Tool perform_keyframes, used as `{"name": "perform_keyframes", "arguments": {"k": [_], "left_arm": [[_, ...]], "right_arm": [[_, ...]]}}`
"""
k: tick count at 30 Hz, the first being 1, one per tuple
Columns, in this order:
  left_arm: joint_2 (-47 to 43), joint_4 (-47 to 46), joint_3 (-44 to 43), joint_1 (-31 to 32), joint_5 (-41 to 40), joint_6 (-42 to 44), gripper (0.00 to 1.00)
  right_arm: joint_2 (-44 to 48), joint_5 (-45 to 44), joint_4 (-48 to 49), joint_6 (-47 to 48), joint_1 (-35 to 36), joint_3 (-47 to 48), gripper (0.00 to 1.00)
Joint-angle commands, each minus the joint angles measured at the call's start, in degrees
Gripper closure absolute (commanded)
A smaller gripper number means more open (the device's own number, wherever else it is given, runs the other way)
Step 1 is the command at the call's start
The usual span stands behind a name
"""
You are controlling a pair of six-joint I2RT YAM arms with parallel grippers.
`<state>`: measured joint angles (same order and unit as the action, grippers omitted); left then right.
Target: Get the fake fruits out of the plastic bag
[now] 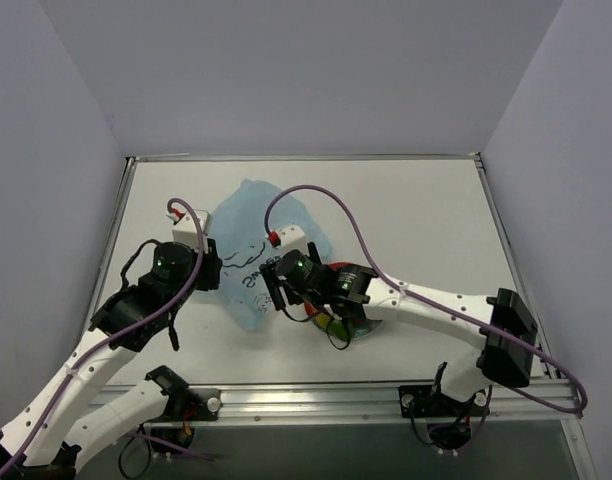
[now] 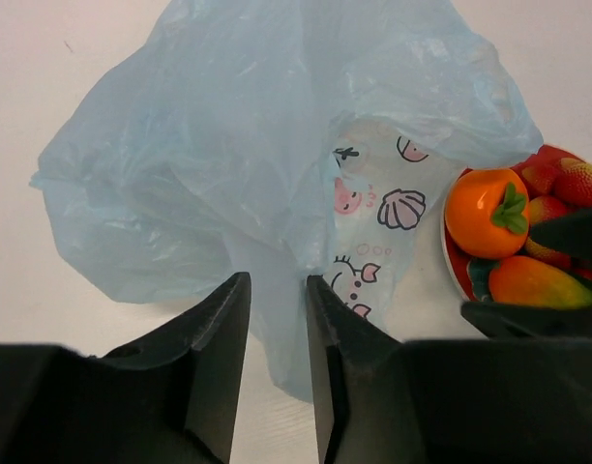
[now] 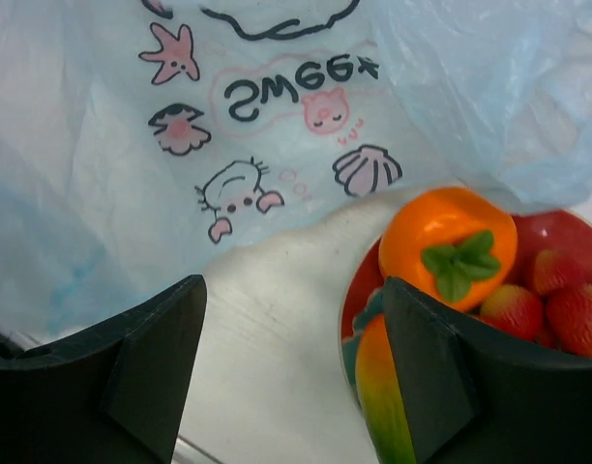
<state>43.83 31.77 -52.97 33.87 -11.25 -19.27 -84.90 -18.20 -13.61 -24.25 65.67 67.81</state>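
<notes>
Fake fruits (image 3: 451,242): all lay on one red plate (image 3: 557,227), outside the bag; one orange round fruit (image 3: 449,246) with green calyx; one mango (image 3: 378,396); at least three red berries (image 3: 509,309). Plastic bag (image 2: 228,145): one, light blue, crumpled on the bench (image 3: 277,387) just beside the plate. Left end effector (image 2: 277,290): fingers narrowly parted, bag film in the gap. Right end effector (image 3: 294,300): spread wide, holding nothing, above the bench between bag and plate.
</notes>
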Motion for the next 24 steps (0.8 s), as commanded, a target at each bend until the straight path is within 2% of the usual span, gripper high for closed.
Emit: {"name": "perform_keyframes", "arguments": {"k": [1, 2, 5, 7, 12, 17, 20, 22, 23, 24], "left_arm": [[-1.82, 3.38, -3.45, 0.32, -1.50, -1.92, 0.70], [-1.82, 3.82, -3.89, 0.32, -1.85, -1.83, 0.65], [-0.42, 6.10, -5.73, 0.24, -3.78, -1.13, 0.52], [0.20, 6.90, -6.44, 0.32, -4.48, -1.21, 0.48], [0.38, 6.64, -8.46, 0.23, -7.12, -1.83, 0.46], [1.60, 6.81, -10.48, 0.06, -15.81, -3.67, 0.32], [3.44, 7.78, -10.49, -0.73, -20.90, -7.88, 0.28], [4.94, 7.00, -9.96, -3.27, -20.84, -11.66, 0.24], [5.99, 6.38, -9.52, -4.76, -17.70, -12.63, 0.23], [6.61, 5.68, -9.61, -8.86, -15.67, -15.07, 0.22]], "right_arm": [[-4.55, 2.36, 7.35, 3.07, -3.43, 2.68, 0.32], [-5.53, 6.46, 10.41, 3.33, -5.01, 2.85, 0.32], [-10.09, 11.06, 12.99, 5.69, -6.34, 5.56, 0.33], [-14.12, 12.13, 15.43, 6.76, -6.17, 7.06, 0.33], [-21.61, 17.48, 16.95, 9.22, -6.34, 12.07, 0.34], [-25.92, 20.65, 17.47, 10.89, -6.34, 15.86, 0.32], [-25.93, 21.89, 18.61, 11.59, -6.26, 15.16, 0.32], [-25.31, 21.80, 19.05, 11.68, -6.52, 14.37, 0.32], [-25.05, 21.89, 19.06, 11.86, -6.52, 13.67, 0.32], [-24.53, 22.06, 19.14, 12.03, -6.52, 13.14, 0.32]]}}
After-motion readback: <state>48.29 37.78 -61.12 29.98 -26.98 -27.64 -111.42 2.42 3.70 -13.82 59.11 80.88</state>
